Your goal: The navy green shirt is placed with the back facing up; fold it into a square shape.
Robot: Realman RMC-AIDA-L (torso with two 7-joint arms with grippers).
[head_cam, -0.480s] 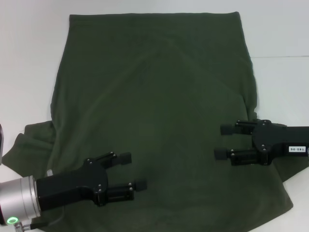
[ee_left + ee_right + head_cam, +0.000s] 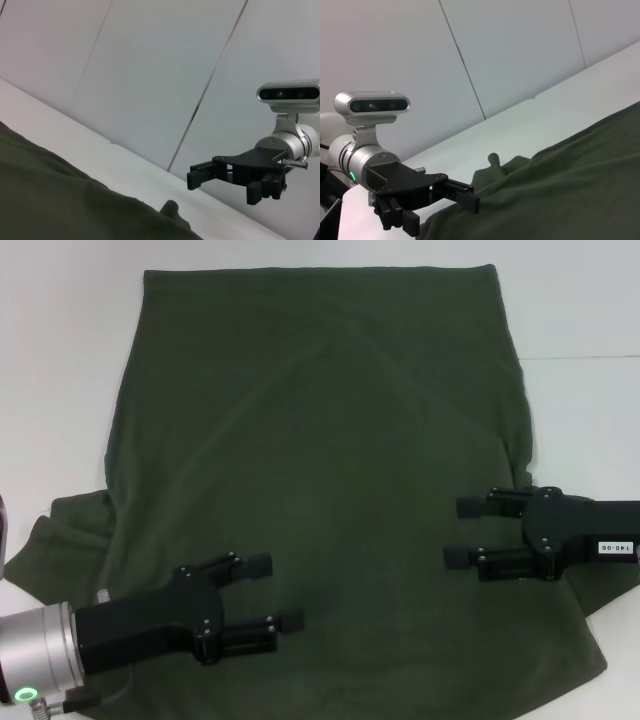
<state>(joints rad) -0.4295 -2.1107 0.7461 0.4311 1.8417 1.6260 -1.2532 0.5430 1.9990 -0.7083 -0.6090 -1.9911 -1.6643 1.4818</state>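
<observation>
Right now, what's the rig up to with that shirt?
The navy green shirt lies spread flat on the white table, plain side up, not yet folded. The left gripper is over its near-left part and the right gripper over its right side, both pointing inward with jaws open. Neither one holds any fabric. It looks like a fold is being set up.

The shirt (image 2: pixel 320 470) is lying spread flat on the table (image 2: pixel 580 300), covering most of it, with bare table showing at the far edge and along both sides. The left gripper (image 2: pixel 275 593) is hovering over the shirt's near-left part, fingers spread. The right gripper (image 2: pixel 462 532) is hovering over its right side, fingers spread, pointing inward toward the left one.
</observation>
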